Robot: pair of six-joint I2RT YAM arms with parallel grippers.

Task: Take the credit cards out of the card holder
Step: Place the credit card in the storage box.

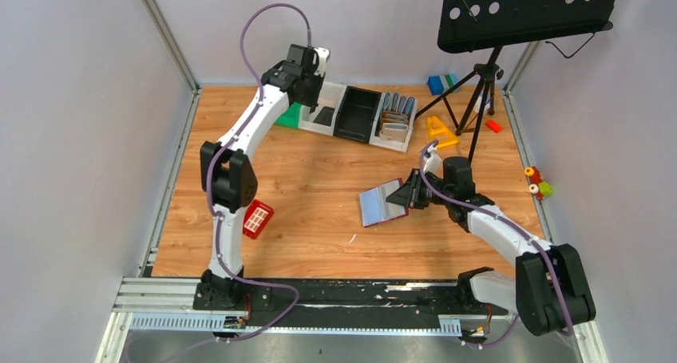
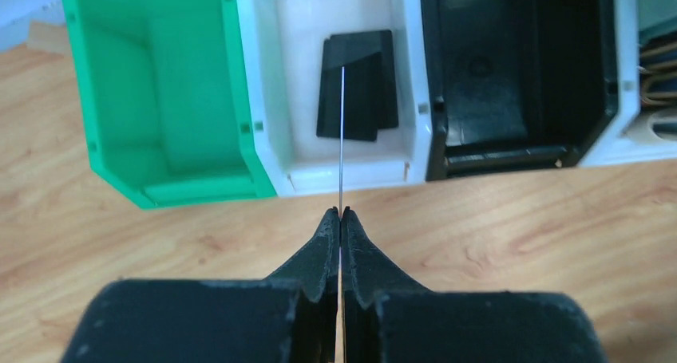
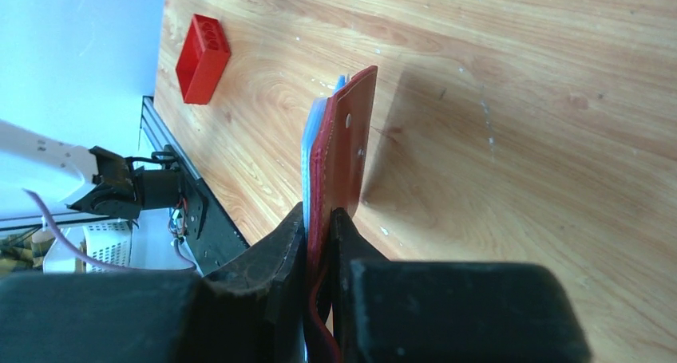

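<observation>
My left gripper (image 2: 341, 212) is shut on a thin card (image 2: 342, 132) seen edge-on; its colour does not show. It holds the card above the front wall of a white bin (image 2: 271, 76) where black cards (image 2: 359, 96) lie flat. In the top view this gripper (image 1: 307, 69) is at the back of the table over the bins. My right gripper (image 3: 320, 217) is shut on the maroon card holder (image 3: 345, 151), holding it in the air above the wood. In the top view the right gripper (image 1: 409, 195) holds the open holder (image 1: 382, 203) at mid-table, its grey inner side up.
A green bin (image 2: 160, 100), a black bin (image 2: 519, 68) and a white bin of upright wallets (image 1: 395, 117) stand in a row at the back. A flat red gridded piece (image 1: 258, 218) lies at the left. A music stand (image 1: 479, 92), a yellow piece (image 1: 438, 130) and small blocks are at the back right.
</observation>
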